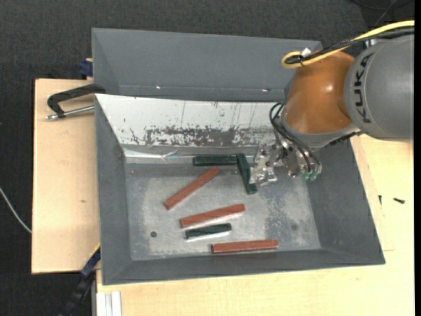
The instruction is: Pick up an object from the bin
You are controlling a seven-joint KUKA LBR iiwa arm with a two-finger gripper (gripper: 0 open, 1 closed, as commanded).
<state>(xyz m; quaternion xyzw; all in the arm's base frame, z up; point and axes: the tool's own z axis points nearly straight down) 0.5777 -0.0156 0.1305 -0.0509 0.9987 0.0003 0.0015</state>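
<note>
Object nearest the gripper: short dark green bar, lying slantwise at the far right of the bin floor
Gripper: just right of that bar, touching it or nearly so
Grip state: cannot tell whether released or clenched
Neighbours: long dark green bar along the far wall, its right end near the short bar; red-brown bar to the near left, apart
Risk (judged): an off-centre closing may pinch one end, so the bar pivots and drops, or the long bar gets dragged along
</note>
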